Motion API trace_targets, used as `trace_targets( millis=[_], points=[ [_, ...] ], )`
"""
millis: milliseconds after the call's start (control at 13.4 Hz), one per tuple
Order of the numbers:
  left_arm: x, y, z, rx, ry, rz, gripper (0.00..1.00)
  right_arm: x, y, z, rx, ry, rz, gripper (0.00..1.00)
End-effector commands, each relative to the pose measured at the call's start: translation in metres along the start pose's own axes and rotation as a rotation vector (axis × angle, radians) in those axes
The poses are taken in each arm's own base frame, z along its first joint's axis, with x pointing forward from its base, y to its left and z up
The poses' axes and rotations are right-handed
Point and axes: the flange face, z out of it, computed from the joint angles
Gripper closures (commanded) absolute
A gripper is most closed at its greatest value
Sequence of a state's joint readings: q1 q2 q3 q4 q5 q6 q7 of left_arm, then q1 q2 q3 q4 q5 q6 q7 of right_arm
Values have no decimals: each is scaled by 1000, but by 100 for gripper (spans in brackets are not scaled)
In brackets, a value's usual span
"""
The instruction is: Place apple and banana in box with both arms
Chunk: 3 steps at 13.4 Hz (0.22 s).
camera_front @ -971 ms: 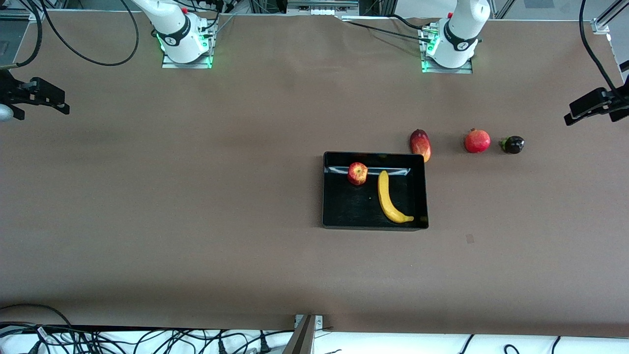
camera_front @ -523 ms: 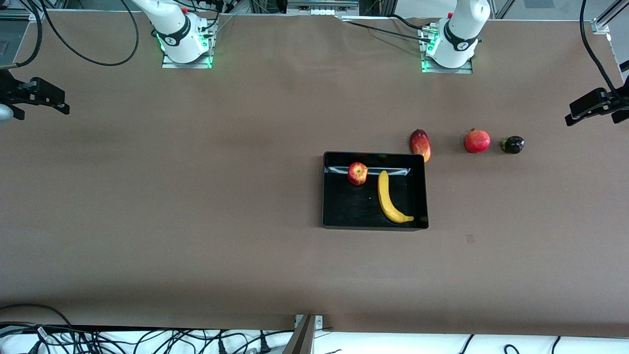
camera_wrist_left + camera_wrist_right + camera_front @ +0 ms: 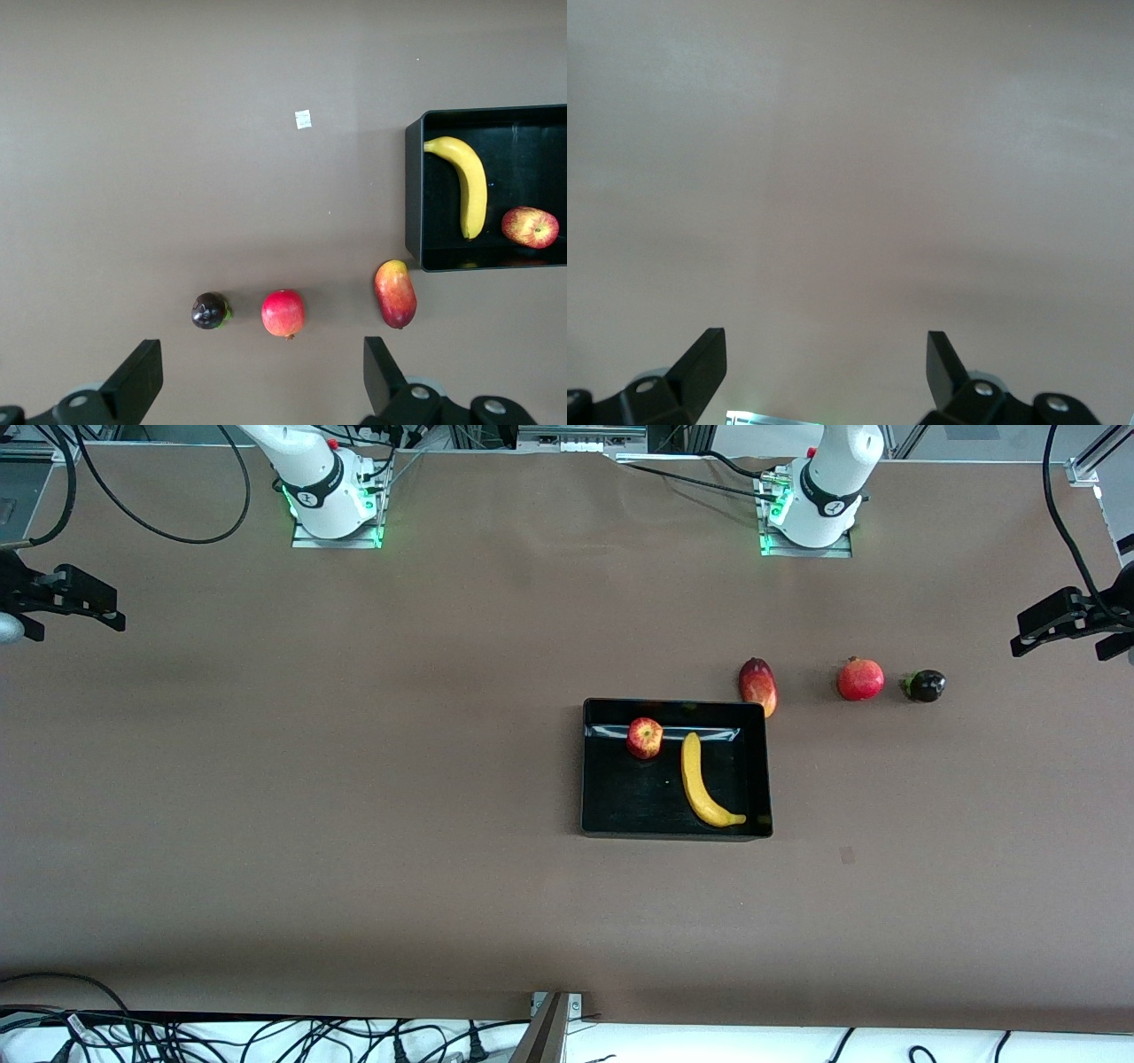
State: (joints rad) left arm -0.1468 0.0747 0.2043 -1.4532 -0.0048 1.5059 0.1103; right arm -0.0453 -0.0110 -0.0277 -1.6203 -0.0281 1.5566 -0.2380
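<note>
black grippers, left (image 3: 1063,624) & right (image 3: 66,598), raised, jaws wide, empty

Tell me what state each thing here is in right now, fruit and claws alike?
Apple: lying in the box, nothing gripping it.
Banana: lying in the box beside the apple.
Box: open-topped, holding both fruits.
Mango: on the table beside the box's corner.
Pomegranate: on the table, free.
Dark fruit: on the table, free.
Left claw: open, empty, over the loose fruits.
Right claw: open, empty, over bare table.
</note>
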Motion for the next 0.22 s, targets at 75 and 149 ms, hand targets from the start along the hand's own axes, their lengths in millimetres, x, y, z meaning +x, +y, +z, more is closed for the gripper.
trace_targets(
  millis=[75,149],
  points=[
    [0,23,3,7,6,72,0,-2,1,-4,19,3,8,0],
    [0,26,5,8,5,74,0,-2,1,-4,19,3,8,0]
  ],
)
